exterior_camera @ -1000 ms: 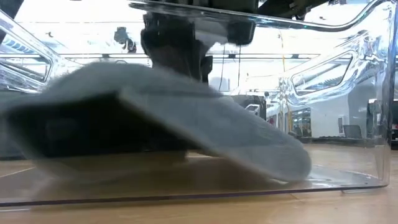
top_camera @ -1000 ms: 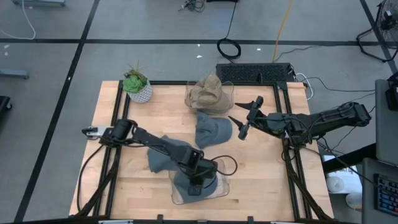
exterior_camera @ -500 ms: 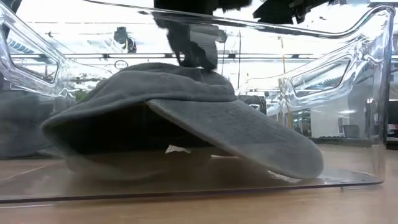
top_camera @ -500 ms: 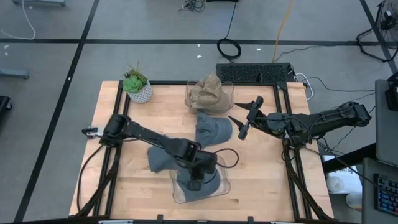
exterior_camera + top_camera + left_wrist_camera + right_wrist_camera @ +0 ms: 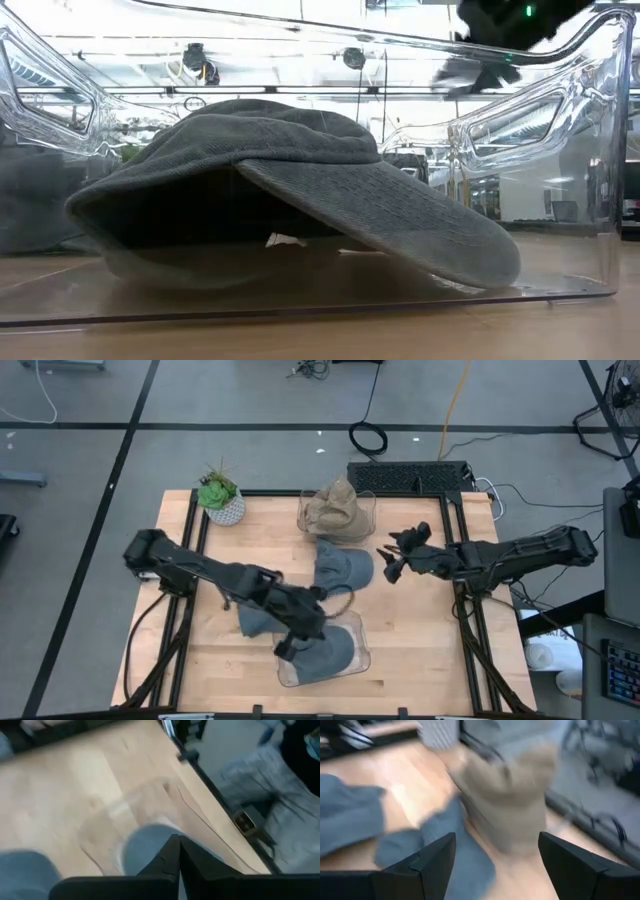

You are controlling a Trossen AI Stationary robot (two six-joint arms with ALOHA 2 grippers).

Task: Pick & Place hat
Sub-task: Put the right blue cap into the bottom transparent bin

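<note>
A dark grey cap (image 5: 328,652) (image 5: 290,180) lies in a clear plastic tray (image 5: 362,656) (image 5: 600,160) near the table's near edge, resting on its rim and brim tip. My left gripper (image 5: 290,644) (image 5: 177,862) hovers over the left part of the tray, shut and touching nothing. A second grey hat (image 5: 258,616) lies on the wood left of the tray. A blue-grey cap (image 5: 340,570) (image 5: 440,840) lies mid-table. My right gripper (image 5: 392,560) (image 5: 495,865) is open, to the right of that cap and clear of it.
A tan hat (image 5: 338,510) (image 5: 515,800) sits in a clear bin at the far edge. A potted plant (image 5: 220,500) stands at the far left corner. Bare wood lies at the table's near right (image 5: 420,640). Black frame rails run along the table's sides.
My left gripper has risen from the grey cap's crown to above the tray, still shut. The cap has settled and stays in the tray, brim toward the right in the low view.
</note>
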